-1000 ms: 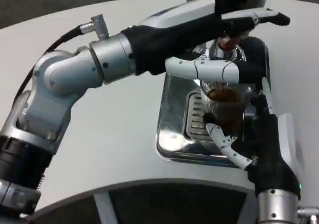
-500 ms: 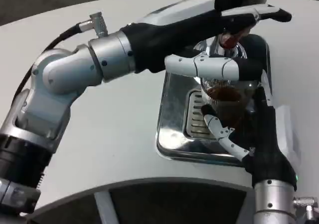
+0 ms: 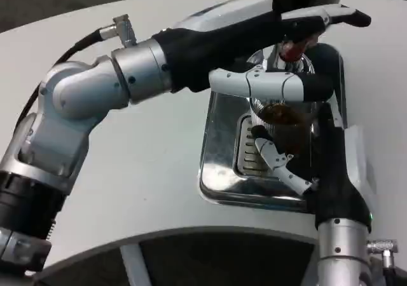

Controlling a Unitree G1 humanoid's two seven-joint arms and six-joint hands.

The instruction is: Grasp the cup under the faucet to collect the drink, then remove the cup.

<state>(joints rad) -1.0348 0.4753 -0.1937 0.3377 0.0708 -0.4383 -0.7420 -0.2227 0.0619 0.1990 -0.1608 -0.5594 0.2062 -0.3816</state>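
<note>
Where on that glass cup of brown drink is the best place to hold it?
Around the ribbed side wall of the cup, from the near right, as the right hand does. It stands upright and full, the faucet blocks the top, and the left hand crosses above.

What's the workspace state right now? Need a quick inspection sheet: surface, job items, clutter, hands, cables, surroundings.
Surface: white table, round edge at the front.
Job's things: clear cup holding brown drink, over the metal drip tray, below the faucet.
Clutter: nothing seen.
Hands: left hand reaches across at the faucet, fingers above the cup; right hand grips the cup.
Cables: black cable at the left forearm's connector.
Surroundings: dark floor beyond the table.
</note>
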